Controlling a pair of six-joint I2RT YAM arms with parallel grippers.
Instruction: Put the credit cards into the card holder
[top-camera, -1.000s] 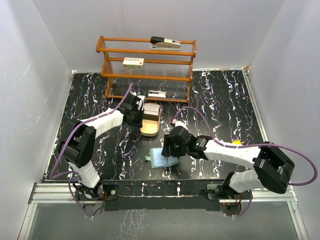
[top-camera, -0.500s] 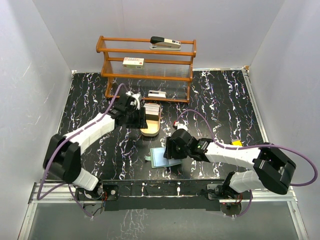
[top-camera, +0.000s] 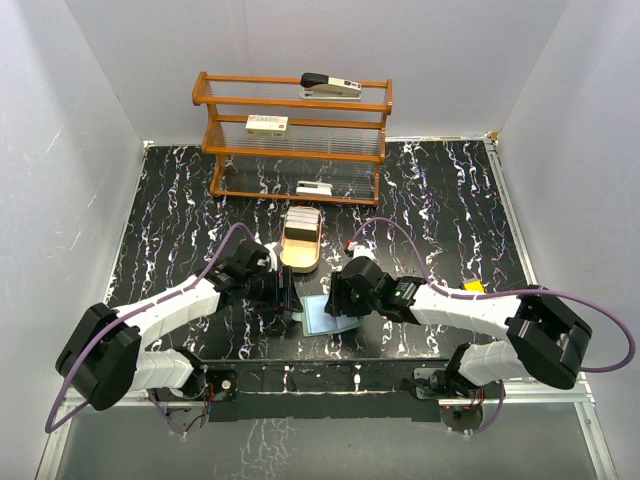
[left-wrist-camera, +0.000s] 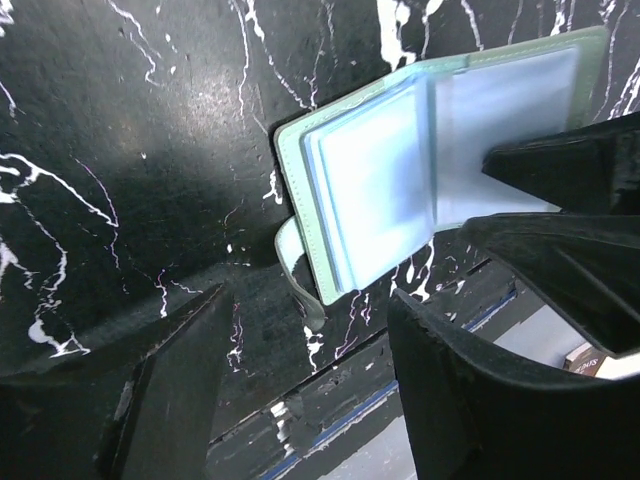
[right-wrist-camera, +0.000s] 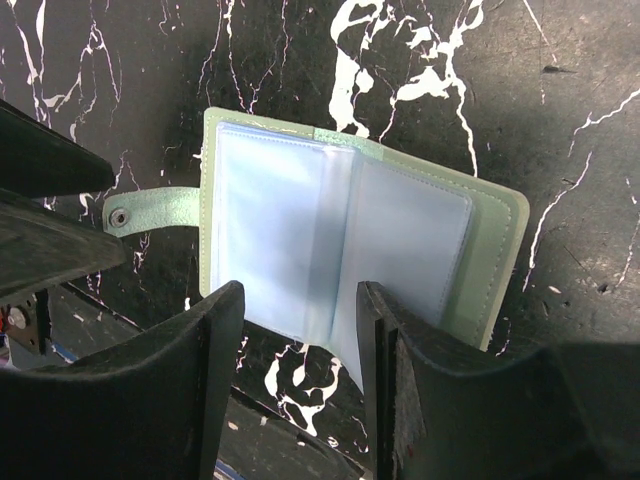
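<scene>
Right wrist alone shows the snap dot (right-wrist-camera: 120, 216) on the card holder (right-wrist-camera: 300, 240).

The left arm has swung away from the tan tray (top-camera: 285, 256) and come back toward the near edge of the counter (top-camera: 440, 200). The left claw (top-camera: 289, 299) now sits just left of the open card holder (top-camera: 326, 316). It was almost closed before; now its jaws stand apart.

Bright, even overhead light, soft shadows. Glossy surface (left-wrist-camera: 130, 110) shows faint sheen; left wrist view slightly blurred.
</scene>
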